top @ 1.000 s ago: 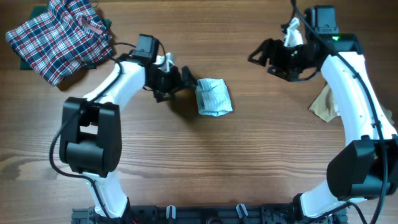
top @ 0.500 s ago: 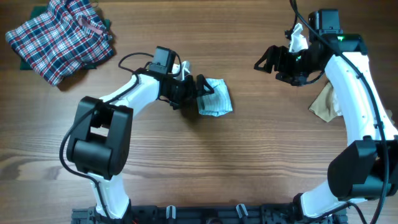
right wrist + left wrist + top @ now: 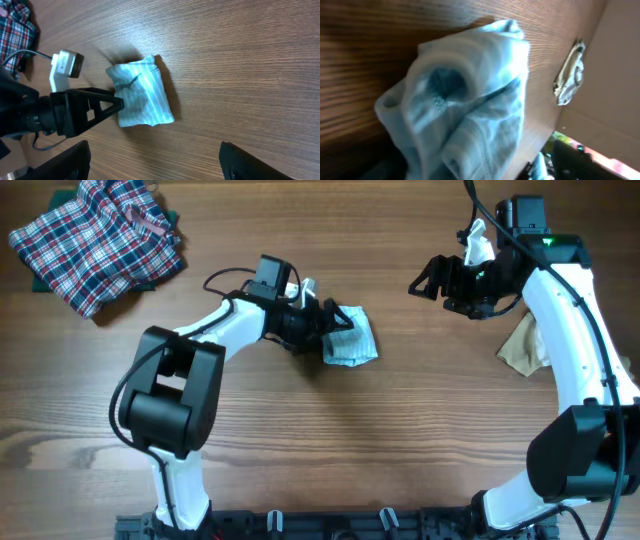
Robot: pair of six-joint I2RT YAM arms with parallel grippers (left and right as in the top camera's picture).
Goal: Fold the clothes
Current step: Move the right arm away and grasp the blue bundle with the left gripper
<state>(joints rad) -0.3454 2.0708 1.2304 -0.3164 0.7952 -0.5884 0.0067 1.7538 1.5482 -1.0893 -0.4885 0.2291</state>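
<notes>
My left claw (image 3: 326, 330) had slid in from 9 o'clock against the folded striped cloth (image 3: 352, 338) at centre; whether it had clamped, I couldn't tell. My right claw (image 3: 425, 275) hung spread at 2 o'clock. The fold looked done.

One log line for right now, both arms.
left gripper: at striped garment edge, grip unclear | right gripper: open, empty | plaid garment: untouched
</notes>
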